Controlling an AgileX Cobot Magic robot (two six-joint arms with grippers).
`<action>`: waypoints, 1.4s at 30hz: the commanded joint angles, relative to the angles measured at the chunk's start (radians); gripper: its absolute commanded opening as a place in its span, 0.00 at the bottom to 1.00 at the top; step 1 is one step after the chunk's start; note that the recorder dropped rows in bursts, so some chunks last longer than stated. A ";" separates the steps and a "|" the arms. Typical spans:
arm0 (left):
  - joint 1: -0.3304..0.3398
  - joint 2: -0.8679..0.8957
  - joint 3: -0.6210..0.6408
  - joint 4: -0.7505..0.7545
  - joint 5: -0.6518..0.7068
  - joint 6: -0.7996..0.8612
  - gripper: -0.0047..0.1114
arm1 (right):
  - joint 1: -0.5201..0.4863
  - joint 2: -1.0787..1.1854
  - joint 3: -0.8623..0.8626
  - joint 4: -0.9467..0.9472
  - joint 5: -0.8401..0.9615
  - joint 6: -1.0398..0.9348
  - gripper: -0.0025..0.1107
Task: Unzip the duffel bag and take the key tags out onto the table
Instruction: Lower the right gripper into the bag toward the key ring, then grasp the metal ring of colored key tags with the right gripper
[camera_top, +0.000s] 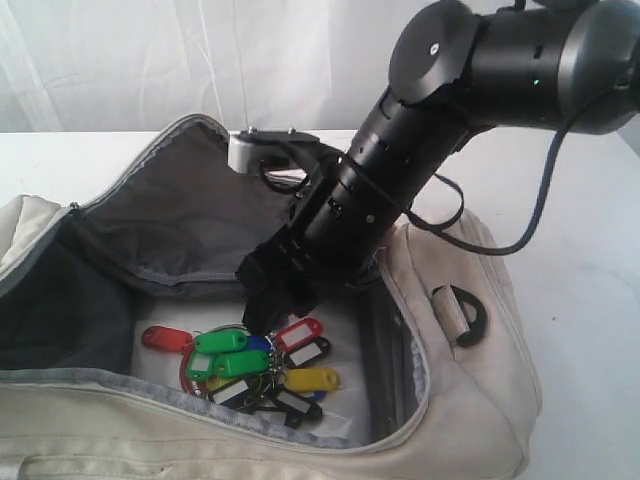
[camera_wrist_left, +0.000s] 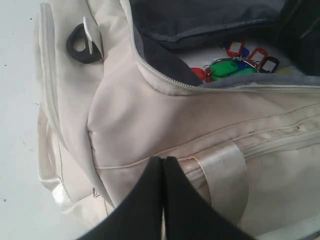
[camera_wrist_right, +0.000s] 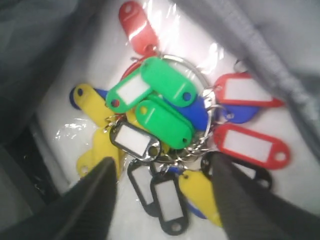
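Hovering over the tags (camera_wrist_right: 160, 115), I have my right tool (camera_wrist_right: 162, 210) spread wide, a finger on either side of the bunch and nothing clamped yet. The tags lie on the pale, glossy floor inside the open bag (camera_top: 470, 400), close to its near wall.

I judge them light and hard-shelled, smooth plastic that could slip from a shallow pinch. They hang loose on a metal ring (camera_wrist_right: 175, 58), so they will fan out and swing once lifted. The best hold looks to be the middle of the heap, where the three green ones are stacked over the ring. Closing there should take in several shells and the wire together. A single outlying red or yellow tag would be a poorer hold, since it could twist free.

The bag is soft and slack. Its grey-lined flap sags on the far side, and the fabric may snag my arm on the way out.

My left tool (camera_wrist_left: 162, 200) sits with fingers together by the strap on the bag's near side. I cannot tell whether it touches the cloth. The white worktop (camera_top: 590, 300) lies around the bag.

The tags' label windows are blank white. I can read no brand or writing on them or on the bag.
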 joint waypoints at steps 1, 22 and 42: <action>0.003 -0.006 0.005 -0.013 0.008 -0.004 0.04 | 0.023 0.035 0.017 0.018 -0.031 0.003 0.65; 0.003 -0.006 0.005 -0.059 -0.290 0.033 0.04 | 0.100 0.257 0.017 -0.183 -0.313 -0.041 0.31; 0.003 0.023 0.164 -0.124 -0.393 0.051 0.04 | 0.100 -0.080 -0.069 -0.181 -0.247 -0.068 0.02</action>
